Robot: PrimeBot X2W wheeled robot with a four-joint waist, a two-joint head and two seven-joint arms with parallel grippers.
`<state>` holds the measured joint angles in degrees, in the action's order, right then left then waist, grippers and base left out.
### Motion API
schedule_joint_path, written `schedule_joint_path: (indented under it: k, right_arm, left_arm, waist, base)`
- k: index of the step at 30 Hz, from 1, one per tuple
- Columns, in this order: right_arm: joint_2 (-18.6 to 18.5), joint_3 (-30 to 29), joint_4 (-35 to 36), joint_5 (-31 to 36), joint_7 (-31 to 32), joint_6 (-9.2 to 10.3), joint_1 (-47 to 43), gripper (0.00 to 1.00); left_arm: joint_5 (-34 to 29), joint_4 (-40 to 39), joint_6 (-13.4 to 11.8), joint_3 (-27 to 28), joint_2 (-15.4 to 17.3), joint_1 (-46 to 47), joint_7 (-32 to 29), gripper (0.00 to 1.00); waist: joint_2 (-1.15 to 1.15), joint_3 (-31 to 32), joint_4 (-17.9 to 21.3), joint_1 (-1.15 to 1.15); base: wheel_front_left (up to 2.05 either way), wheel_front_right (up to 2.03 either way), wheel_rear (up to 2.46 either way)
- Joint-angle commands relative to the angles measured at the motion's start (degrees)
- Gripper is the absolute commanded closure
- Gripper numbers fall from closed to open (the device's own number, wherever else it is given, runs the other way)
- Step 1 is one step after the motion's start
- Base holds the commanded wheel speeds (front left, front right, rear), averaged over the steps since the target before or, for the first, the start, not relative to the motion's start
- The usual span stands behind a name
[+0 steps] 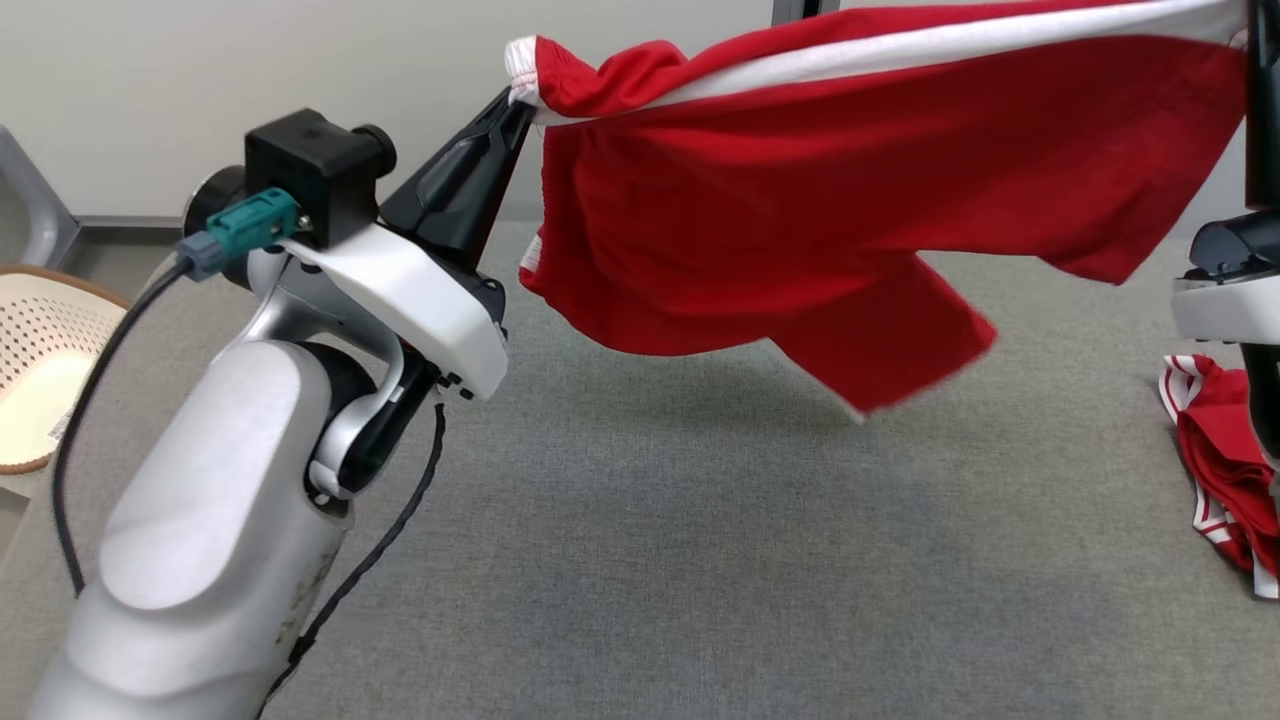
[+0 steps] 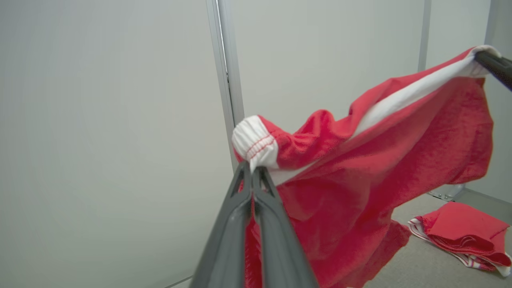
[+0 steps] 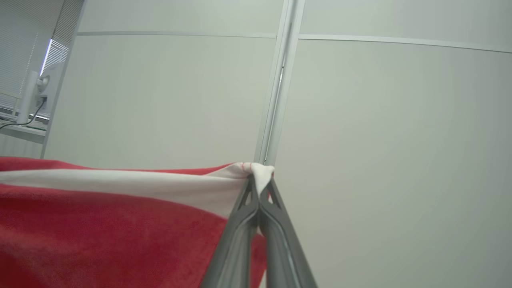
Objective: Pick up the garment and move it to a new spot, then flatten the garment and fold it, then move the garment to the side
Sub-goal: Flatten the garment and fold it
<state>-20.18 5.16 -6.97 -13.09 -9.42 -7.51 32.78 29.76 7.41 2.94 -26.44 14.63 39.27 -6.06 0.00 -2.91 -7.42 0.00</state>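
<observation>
The garment (image 1: 850, 190) is a pair of red shorts with a white waistband, stretched in the air between both arms above the grey carpet. My left gripper (image 1: 518, 105) is shut on the white left end of the waistband; its wrist view shows the fingers pinched on that bunched corner (image 2: 254, 144). At the picture's right edge my right gripper (image 1: 1255, 30) holds the hem of one leg, and in its own wrist view the gripper (image 3: 259, 182) is shut on the white corner with the garment (image 3: 100, 232) spreading to the left. The shorts' other leg hangs loose below.
A second red and white garment (image 1: 1225, 460) lies folded on the carpet at the right, also seen in the left wrist view (image 2: 464, 236). A pale perforated basket (image 1: 40, 360) stands at the far left. A light wall panel (image 1: 300, 60) rises behind.
</observation>
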Motion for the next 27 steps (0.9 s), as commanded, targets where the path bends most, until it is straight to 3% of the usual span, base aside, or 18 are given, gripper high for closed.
schedule_joint_path:
  k: [1,11,17,22,27]
  right_arm:
    - [0.0,-0.4,1.5,0.8,0.9,0.05,0.5,1.00]
    - [0.9,-1.3,9.1,2.8,6.2,0.04,-4.2,1.00]
    - [0.4,-1.4,10.3,2.1,8.1,0.04,-4.1,1.00]
    - [-0.9,-0.5,10.2,0.0,10.4,0.04,-0.5,1.00]
    - [-5.2,4.1,8.5,-0.8,12.7,0.04,9.1,1.00]
  left_arm:
    - [0.9,-2.0,-0.8,0.7,0.9,0.9,-1.9,1.00]
    - [8.7,-12.9,-5.7,4.3,0.5,-4.3,-10.2,1.00]
    - [10.2,-14.9,-7.0,5.2,0.9,-4.8,-11.9,1.00]
    - [12.1,-14.0,-7.7,6.0,-0.5,-2.2,-13.1,1.00]
    - [13.2,-9.8,-8.4,8.3,-2.5,5.1,-12.3,1.00]
  waist:
    - [0.00,1.1,-0.1,0.00]
    - [0.00,2.1,0.0,0.00]
    - [0.00,0.4,0.3,0.00]
    - [0.00,-3.6,0.5,0.00]
    - [0.00,-11.6,0.8,0.00]
  base:
    - [0.00,0.00,0.00]
    - [0.00,0.00,0.00]
    - [0.00,0.00,0.00]
    - [0.00,0.00,0.00]
    - [0.00,0.00,0.00]
